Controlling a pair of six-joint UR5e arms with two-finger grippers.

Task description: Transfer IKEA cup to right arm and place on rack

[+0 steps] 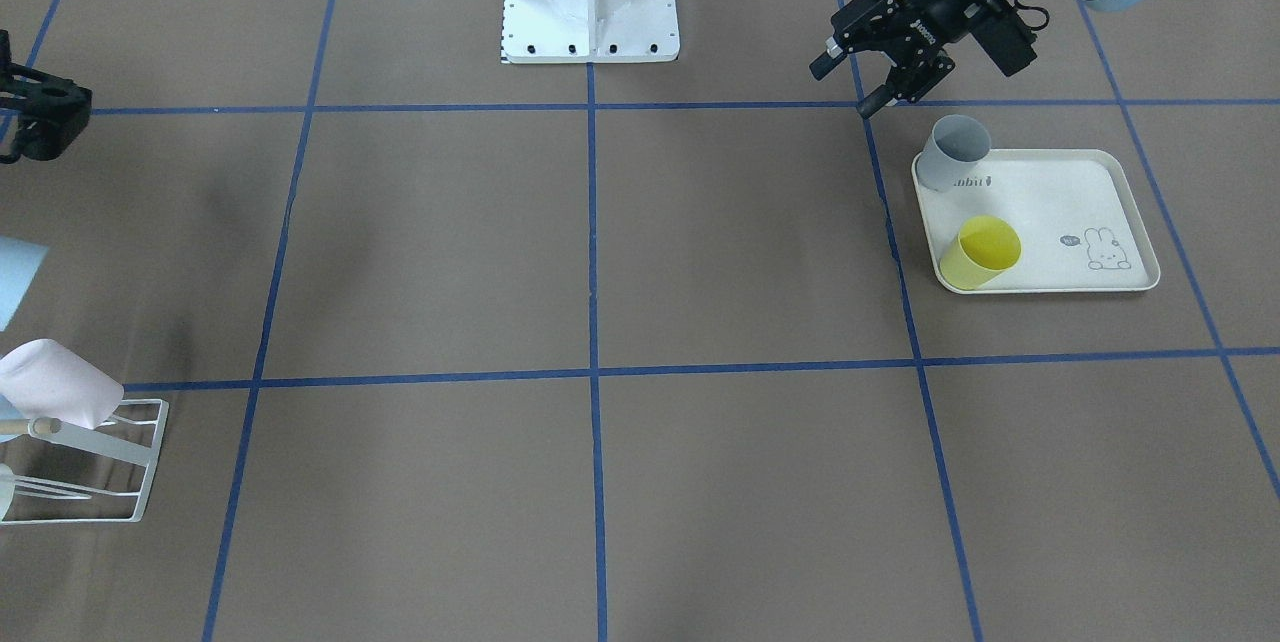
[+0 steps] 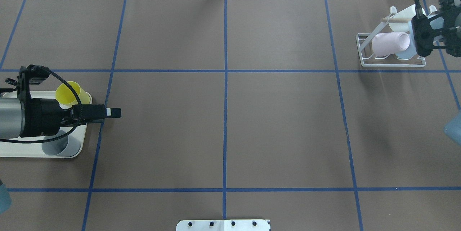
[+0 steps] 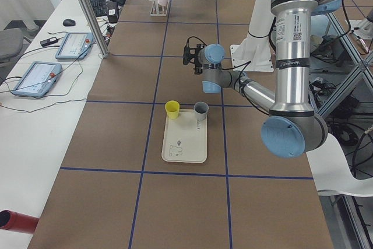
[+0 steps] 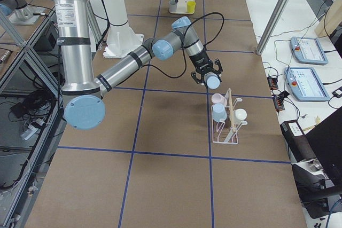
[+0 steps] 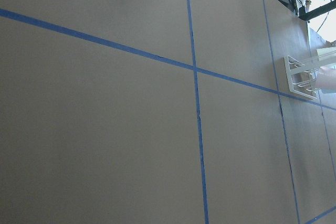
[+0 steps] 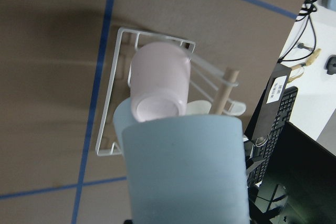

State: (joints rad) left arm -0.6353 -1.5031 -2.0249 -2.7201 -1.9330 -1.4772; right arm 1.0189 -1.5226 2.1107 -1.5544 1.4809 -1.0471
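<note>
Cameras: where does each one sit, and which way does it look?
Front-facing: across the table, looking down at the robot's base; left gripper shows.
Overhead: behind the robot, looking down; both arms reach in.
Exterior left: table end, left arm near.
Exterior right: opposite end, right arm near.
Left wrist: bare table, no body.
Right wrist: along the held blue cup to the rack.
Overhead and right wrist share the rack's pink cup.

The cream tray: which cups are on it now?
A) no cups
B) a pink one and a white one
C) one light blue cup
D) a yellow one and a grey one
D: the front-facing view shows the yellow cup and the grey cup on the tray, both open side up.
</note>
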